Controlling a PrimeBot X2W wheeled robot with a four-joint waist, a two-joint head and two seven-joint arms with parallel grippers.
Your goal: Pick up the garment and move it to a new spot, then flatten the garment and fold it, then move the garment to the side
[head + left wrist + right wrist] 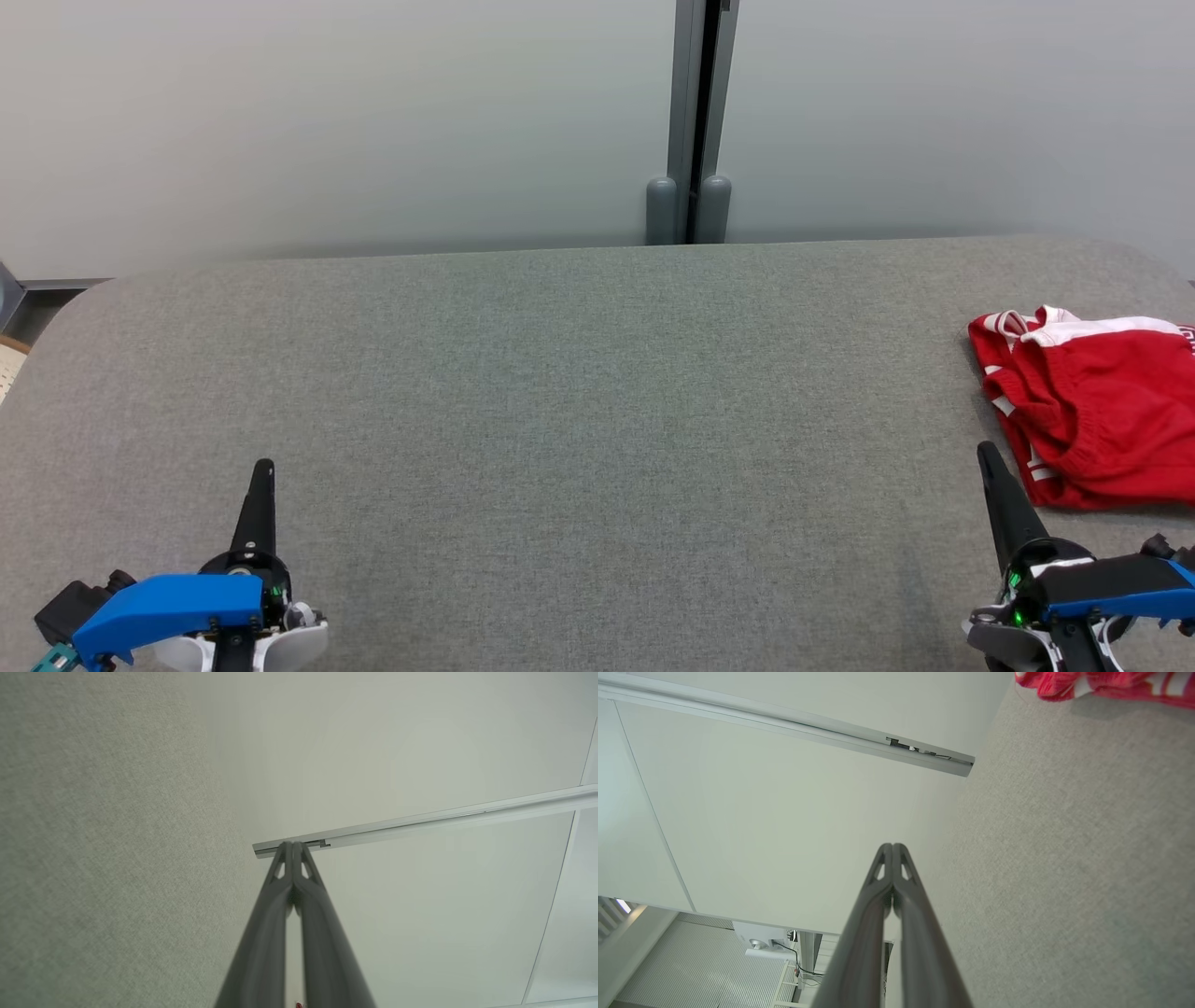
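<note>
A red garment [1092, 406] with white trim lies folded at the right edge of the grey fabric table [579, 420], partly cut off by the head view's border. Its edge also shows as a red garment [1106, 685] at the top right of the right wrist view. My right gripper [986, 454] is shut, empty, just left of the garment's near corner and apart from it. Its fingertips meet in the right wrist view, right gripper [893, 847]. My left gripper [265, 465] is shut and empty at the lower left, far from the garment; in its own view the left gripper [293, 844] shows both fingers pressed together.
A pale wall stands behind the table, with a grey vertical post [692, 121] at its middle. The table's corners are rounded. A bit of floor and furniture [11, 327] shows past the left edge.
</note>
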